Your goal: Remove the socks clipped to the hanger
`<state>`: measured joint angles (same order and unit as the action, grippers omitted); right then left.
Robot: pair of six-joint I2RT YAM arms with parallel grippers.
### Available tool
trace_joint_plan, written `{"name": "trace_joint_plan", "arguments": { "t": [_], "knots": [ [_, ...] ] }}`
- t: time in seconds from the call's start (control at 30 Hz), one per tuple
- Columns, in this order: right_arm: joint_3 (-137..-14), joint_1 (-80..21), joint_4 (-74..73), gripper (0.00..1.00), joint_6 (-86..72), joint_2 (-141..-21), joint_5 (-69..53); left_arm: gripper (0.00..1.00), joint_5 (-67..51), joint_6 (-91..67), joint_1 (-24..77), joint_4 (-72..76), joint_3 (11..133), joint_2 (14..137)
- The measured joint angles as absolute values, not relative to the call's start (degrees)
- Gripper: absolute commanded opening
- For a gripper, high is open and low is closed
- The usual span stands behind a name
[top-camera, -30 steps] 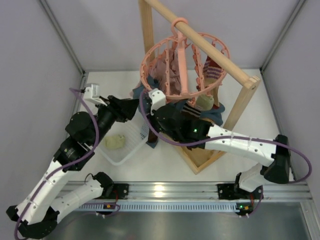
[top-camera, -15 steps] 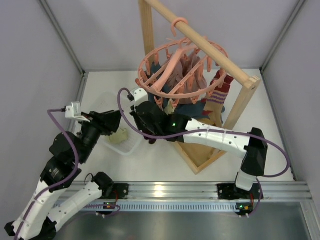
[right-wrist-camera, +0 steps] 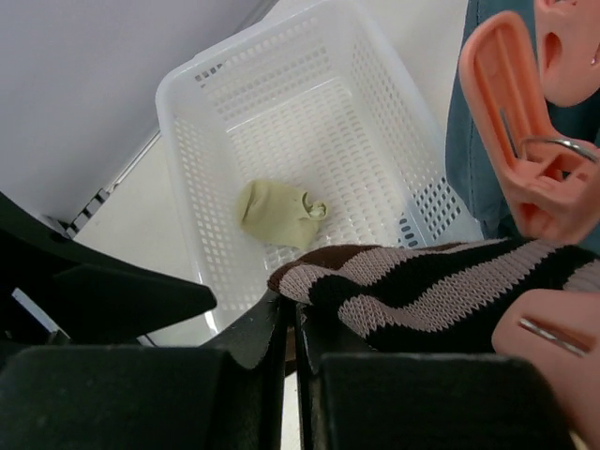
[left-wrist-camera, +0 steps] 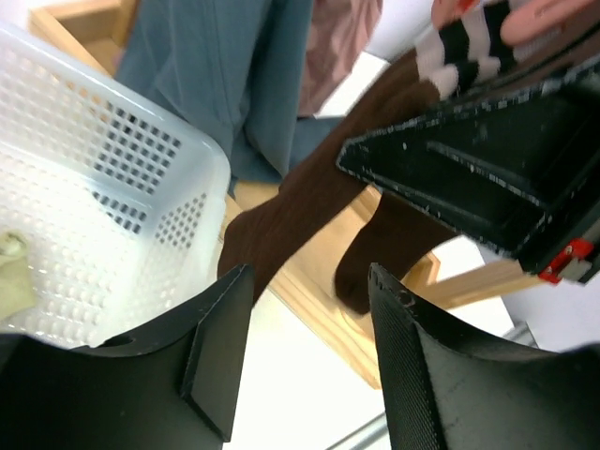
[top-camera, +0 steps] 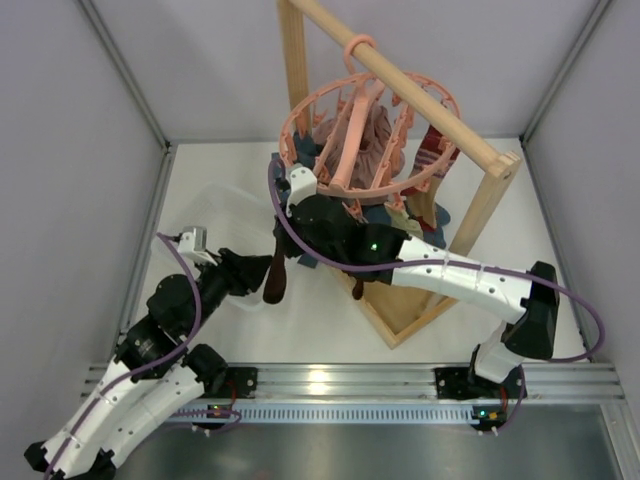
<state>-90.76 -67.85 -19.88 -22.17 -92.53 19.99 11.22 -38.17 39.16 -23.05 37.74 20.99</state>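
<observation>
My right hand point(right-wrist-camera: 291, 314) is clenching the striped cuff of the dark brown sock point(right-wrist-camera: 422, 291), just under the pink pegs of the hanger point(top-camera: 345, 145), which is hanging toward the far edge of the table point(top-camera: 230, 170). My left hand point(left-wrist-camera: 309, 281) is hovering released before the sock's knitted foot. The perforated white basket point(left-wrist-camera: 131, 202) is crowding its left side, and the wooden rack point(top-camera: 485, 205) is closing off the right.

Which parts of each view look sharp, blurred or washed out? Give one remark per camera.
Top external: even, soft light, with glare on the metal rail. Left wrist: the left hand is dark against a bright, nearly washed-out basket. Right wrist: the near pink peg is soft, the brown sock's striped cuff and the cream sock sharp.
</observation>
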Motion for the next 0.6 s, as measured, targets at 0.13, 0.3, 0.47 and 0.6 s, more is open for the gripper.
{"name": "trace_joint_plan", "arguments": {
  "t": [0.13, 0.3, 0.47, 0.6],
  "knots": [
    [-90.8, -67.3, -21.0, 0.0, -23.7, -92.5, 19.3, 0.62, 8.3, -38.7, 39.2, -22.0, 35.9, 20.3],
    [-90.9, -67.1, -21.5, 0.0, -24.8, -92.5, 18.3, 0.7, 5.8, -39.3, 39.2, -19.0, 35.6, 23.7],
    [-90.9, -67.0, -21.5, 0.0, -25.4, -92.5, 16.8, 0.73, 6.4, -40.0, 39.2, -18.1, 35.6, 31.4],
    [-90.9, -67.0, -21.5, 0.0, -25.8, -92.5, 15.2, 0.74, 9.2, -40.4, 39.2, -18.1, 35.6, 34.5]
  ]
}}
